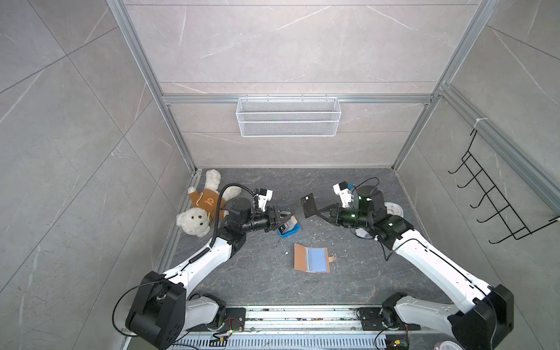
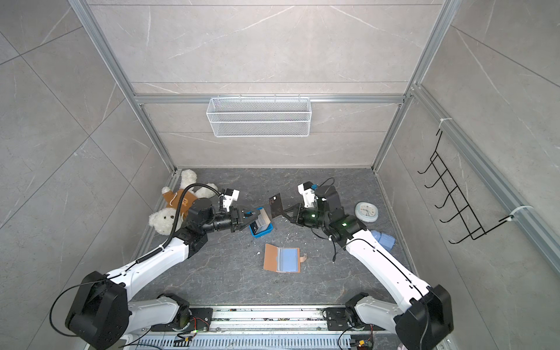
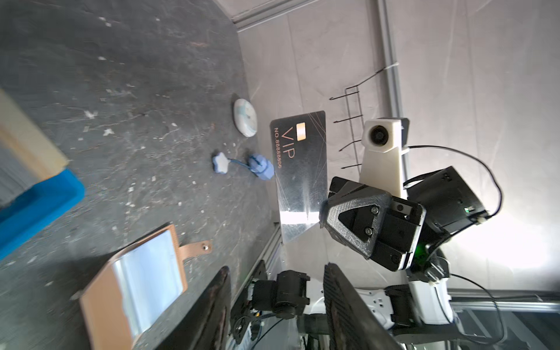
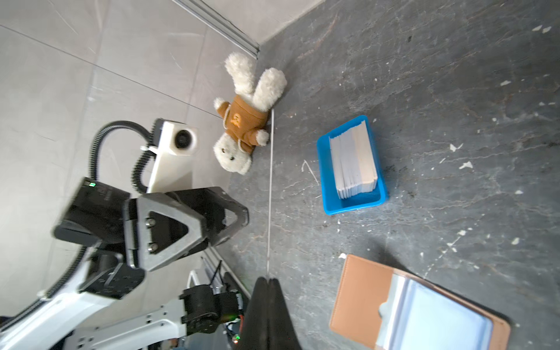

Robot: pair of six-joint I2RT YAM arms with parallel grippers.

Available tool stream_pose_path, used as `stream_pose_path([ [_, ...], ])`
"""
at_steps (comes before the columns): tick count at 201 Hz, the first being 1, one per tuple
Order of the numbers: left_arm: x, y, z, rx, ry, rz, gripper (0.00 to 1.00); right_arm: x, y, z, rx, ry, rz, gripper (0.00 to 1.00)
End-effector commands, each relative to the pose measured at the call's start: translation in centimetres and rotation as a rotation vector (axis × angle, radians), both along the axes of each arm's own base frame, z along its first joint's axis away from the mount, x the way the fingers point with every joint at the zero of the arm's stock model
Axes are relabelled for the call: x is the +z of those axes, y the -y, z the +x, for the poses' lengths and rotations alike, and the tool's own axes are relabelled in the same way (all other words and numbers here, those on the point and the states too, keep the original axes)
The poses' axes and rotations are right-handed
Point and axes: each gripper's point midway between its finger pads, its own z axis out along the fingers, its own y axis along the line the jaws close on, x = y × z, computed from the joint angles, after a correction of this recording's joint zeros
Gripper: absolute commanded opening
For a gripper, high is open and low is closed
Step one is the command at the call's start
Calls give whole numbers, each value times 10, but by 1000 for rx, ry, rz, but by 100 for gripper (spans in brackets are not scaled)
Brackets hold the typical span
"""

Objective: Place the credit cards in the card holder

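One black credit card [image 1: 309, 206] [image 2: 276, 206] with pale VIP lettering [image 3: 300, 169] hangs upright in the air, pinched at its lower corner by my shut right gripper [image 1: 318, 212] [image 4: 268, 280]. It shows edge-on in the right wrist view. The other credit cards [image 1: 289, 225] [image 4: 353, 163] stand as a pale stack in a blue tray [image 1: 288, 234] [image 4: 351, 207]. My left gripper [image 1: 285, 215] [image 3: 277, 269] hovers open just above that stack, with nothing between its fingers. The tan card holder [image 1: 312, 259] [image 2: 281, 259] [image 4: 409, 309] lies open on the floor, clear sleeves up.
A teddy bear [image 1: 200, 209] lies at the left wall behind my left arm. A round white clock [image 2: 366, 211] and a small blue object [image 2: 383, 238] sit near my right arm. A wire basket [image 1: 288, 116] hangs on the back wall and a black hook rack [image 1: 497, 197] on the right wall.
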Motion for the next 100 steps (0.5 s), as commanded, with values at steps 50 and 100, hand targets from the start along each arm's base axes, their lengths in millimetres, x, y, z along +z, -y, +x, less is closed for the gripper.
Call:
stream_pose_path([
  [50,62,48,-13,-113,134,-178,48,44,20,-39,37,-26,215,0],
  [100,71,59,-21,-144,149,-214,43,49,25,-47,27,-20,230,0],
])
